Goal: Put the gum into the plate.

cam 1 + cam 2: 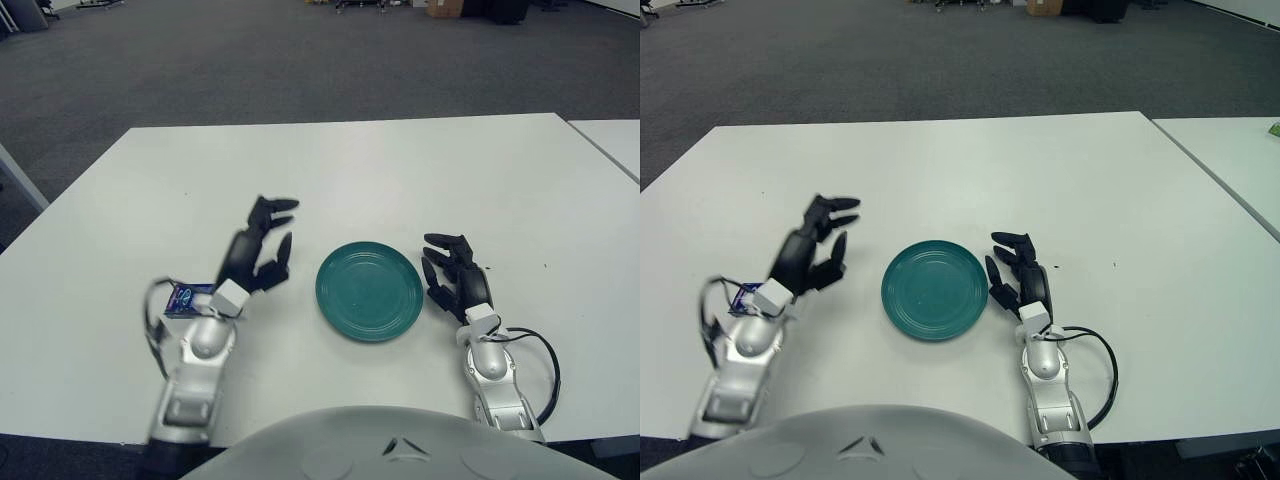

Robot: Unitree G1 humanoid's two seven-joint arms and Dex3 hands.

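The gum [186, 298] is a small blue and white packet lying on the white table [350, 170], just left of my left wrist and partly hidden by it. My left hand [268, 240] is lifted above the table to the left of the plate, with fingers spread and holding nothing. The gum lies nearer me and to the left of its fingers. The green plate [369, 290] sits empty at the front middle of the table. My right hand [447, 266] shows just right of the plate's rim, fingers relaxed and empty.
A second white table [612, 140] stands at the far right, with a narrow gap between. A black cable [540, 360] loops beside my right forearm. Grey carpet lies beyond the table's far edge.
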